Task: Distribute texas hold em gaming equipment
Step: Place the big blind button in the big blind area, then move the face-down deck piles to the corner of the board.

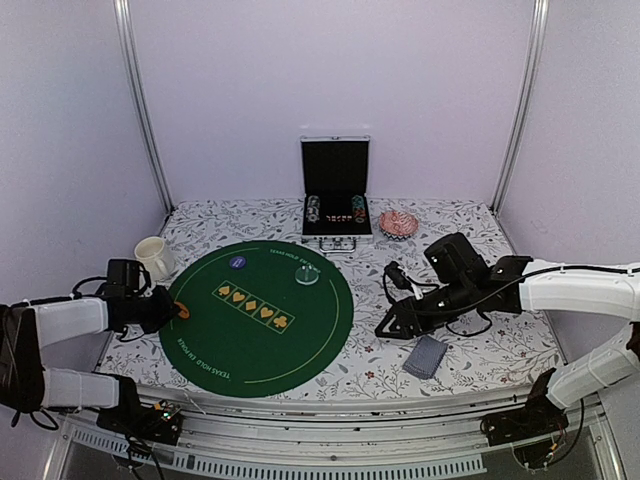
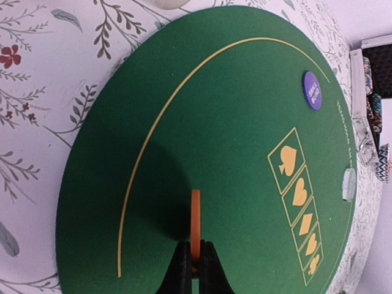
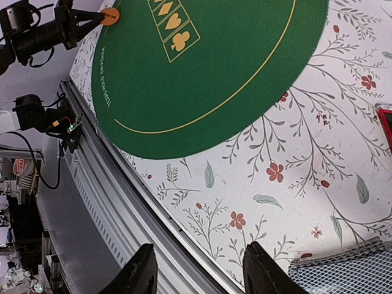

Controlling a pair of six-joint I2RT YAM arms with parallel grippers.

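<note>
My left gripper is shut on an orange disc, held on edge just above the left rim of the green felt mat. The right wrist view also catches that orange disc. A dark blue disc and a pale disc lie on the mat's far half. A stack of cards with grey-blue backs lies on the tablecloth right of the mat. My right gripper hangs open and empty over the tablecloth, just left of the cards.
An open black chip case stands at the back centre, with a red patterned object beside it. A white mug sits at the mat's far left. The metal front rail runs along the front table edge.
</note>
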